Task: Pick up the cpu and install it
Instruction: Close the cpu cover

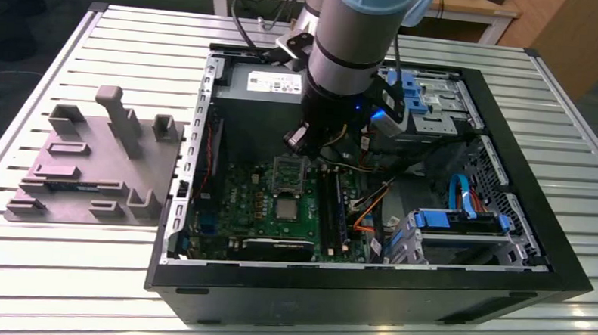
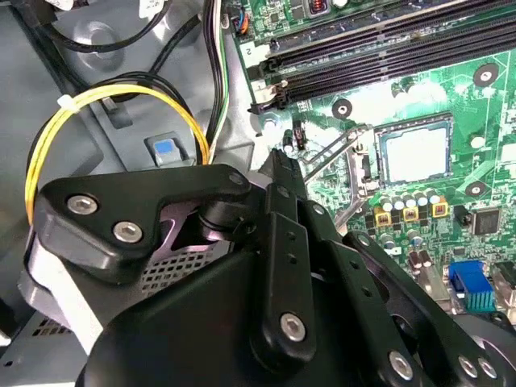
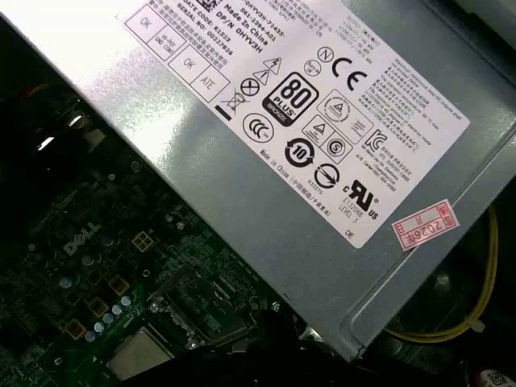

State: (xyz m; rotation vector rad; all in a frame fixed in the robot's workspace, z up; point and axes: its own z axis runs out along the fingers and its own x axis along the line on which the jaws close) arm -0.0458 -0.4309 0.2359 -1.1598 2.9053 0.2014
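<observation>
Cpu (image 1: pixel 289 209) inside case (image 1: pixel 369 292) on slatted table (image 1: pixel 72 279)

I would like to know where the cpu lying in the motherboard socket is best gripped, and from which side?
Probably by two opposite edges of the cpu, coming straight down from above. It lies flat, shiny top up, set within the socket frame, so only its thin rim offers purchase and no sideways approach looks open.

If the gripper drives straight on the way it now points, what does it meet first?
Probably the motherboard, at its edge beside the socket frame, just past the gripper in the second wrist view. The cpu lies off that line, inside the frame. Depth is unclear, so this is a guess.
</observation>
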